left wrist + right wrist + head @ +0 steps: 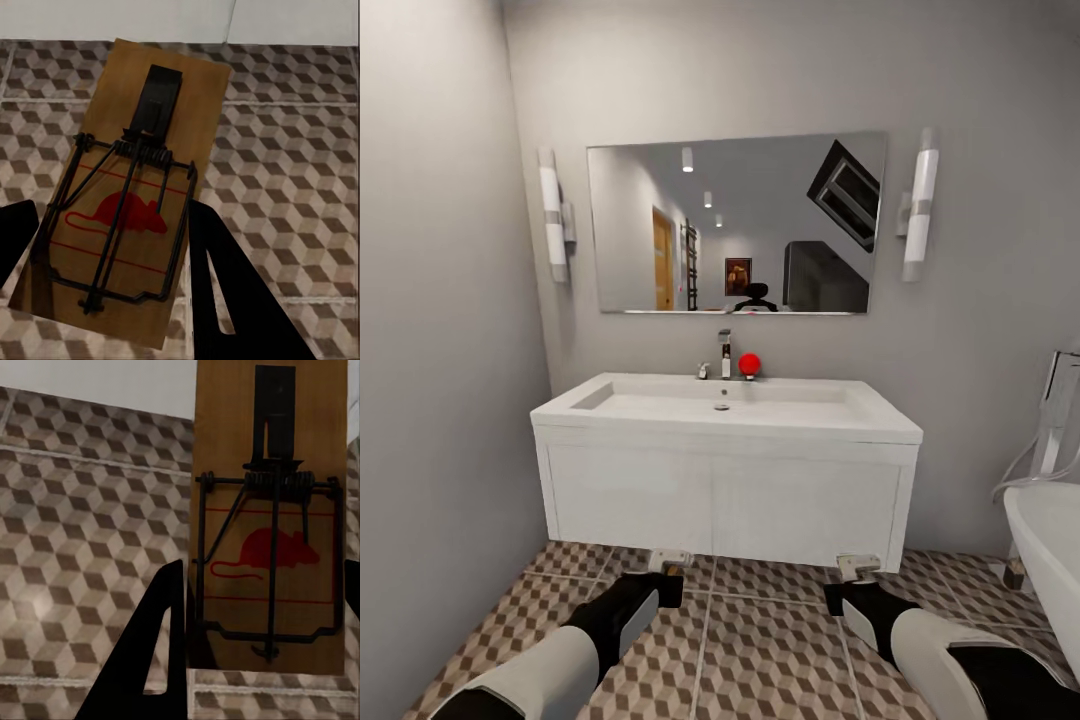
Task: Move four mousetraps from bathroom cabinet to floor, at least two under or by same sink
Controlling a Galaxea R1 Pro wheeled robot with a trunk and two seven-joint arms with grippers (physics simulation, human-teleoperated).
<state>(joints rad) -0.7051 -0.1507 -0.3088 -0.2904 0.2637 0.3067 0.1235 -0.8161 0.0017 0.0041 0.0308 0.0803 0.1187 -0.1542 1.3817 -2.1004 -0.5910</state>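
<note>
Two end effectors are each clamped on a mousetrap, low in front of the white vanity unit [725, 505]. The left end effector [670, 562] has its dark fingers [225, 289] closed against the long edges of the left mousetrap [127, 202], a tan wood board with a black wire spring, a dark bait plate and a red mouse printed on it. In the head view part of this end effector shows at the end of the arm as a small pale piece, close to the vanity. The right end effector [857, 568] grips the right mousetrap [270, 517] the same way, one finger [154, 652] on each long side, with the same red mouse and wire bar facing its wrist camera.

Below both end effectors lies the bathroom floor [770, 660], tiled in a brown, beige and white cube pattern with pale grout lines; whether either board touches it I cannot tell. Just ahead of the fingertips stands the vanity unit, and above it the bathroom sink [725, 405], a wide white basin with a chrome tap [724, 355] and a red ball [749, 364] beside the tap. Farther up hangs a mirror [735, 225] between two wall lamps. Out beyond the right end effector shows the edge of a white bathtub [1050, 550].
</note>
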